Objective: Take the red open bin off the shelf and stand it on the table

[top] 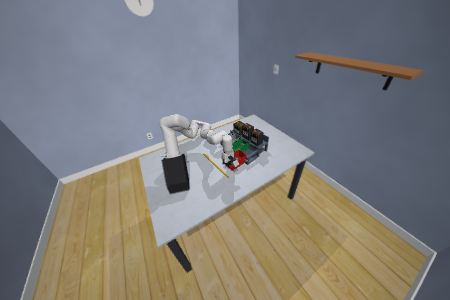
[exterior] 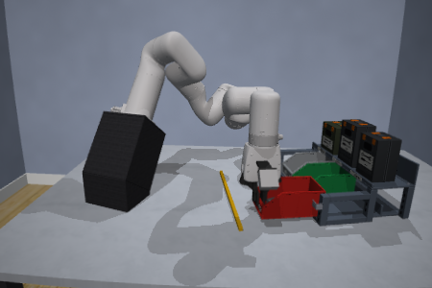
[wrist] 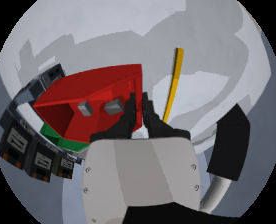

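Note:
The red open bin (top: 240, 159) (exterior: 290, 200) (wrist: 82, 91) is level at the left front of the grey shelf rack (top: 258, 150) (exterior: 365, 204), mostly out of it and low at the table top (top: 200, 207) (exterior: 96, 252). I cannot tell whether its base touches the table. Two small grey parts (wrist: 100, 108) lie inside it. My gripper (top: 230, 158) (exterior: 267, 185) (wrist: 138, 99) points down and is shut on the red bin's left wall. A green bin (top: 245, 144) (exterior: 331, 177) (wrist: 50, 133) stands level on the rack just behind the red one.
Three black boxes (top: 249, 132) (exterior: 365, 148) (wrist: 29, 152) stand on the rack's upper level. A thin yellow stick (top: 216, 165) (exterior: 231, 201) (wrist: 174, 84) lies on the table left of the red bin. The arm's black base block (top: 176, 174) (exterior: 122, 165) is further left.

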Robot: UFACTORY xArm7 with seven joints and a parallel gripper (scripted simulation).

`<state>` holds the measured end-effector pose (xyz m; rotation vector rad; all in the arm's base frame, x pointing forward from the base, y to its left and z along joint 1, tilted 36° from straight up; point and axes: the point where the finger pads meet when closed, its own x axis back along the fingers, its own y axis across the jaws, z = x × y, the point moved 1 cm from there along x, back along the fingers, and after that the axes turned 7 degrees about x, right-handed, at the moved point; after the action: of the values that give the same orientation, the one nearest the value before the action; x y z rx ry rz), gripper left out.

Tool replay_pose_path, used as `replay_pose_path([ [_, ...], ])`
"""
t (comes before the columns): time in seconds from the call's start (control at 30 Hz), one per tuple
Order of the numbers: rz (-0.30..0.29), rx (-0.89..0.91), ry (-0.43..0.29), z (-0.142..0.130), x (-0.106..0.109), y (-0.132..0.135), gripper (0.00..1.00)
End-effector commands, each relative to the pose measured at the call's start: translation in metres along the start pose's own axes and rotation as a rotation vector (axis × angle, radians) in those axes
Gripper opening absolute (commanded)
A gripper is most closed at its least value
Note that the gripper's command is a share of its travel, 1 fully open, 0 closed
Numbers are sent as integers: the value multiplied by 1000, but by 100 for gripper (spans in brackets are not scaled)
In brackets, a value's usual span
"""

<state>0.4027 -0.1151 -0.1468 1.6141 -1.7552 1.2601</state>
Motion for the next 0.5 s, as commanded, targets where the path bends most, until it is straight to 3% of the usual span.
replay_pose_path([
  [0.0,2,0,4,1,0,0,0],
  [0.47,2,0,4,1,-6,0,0],
])
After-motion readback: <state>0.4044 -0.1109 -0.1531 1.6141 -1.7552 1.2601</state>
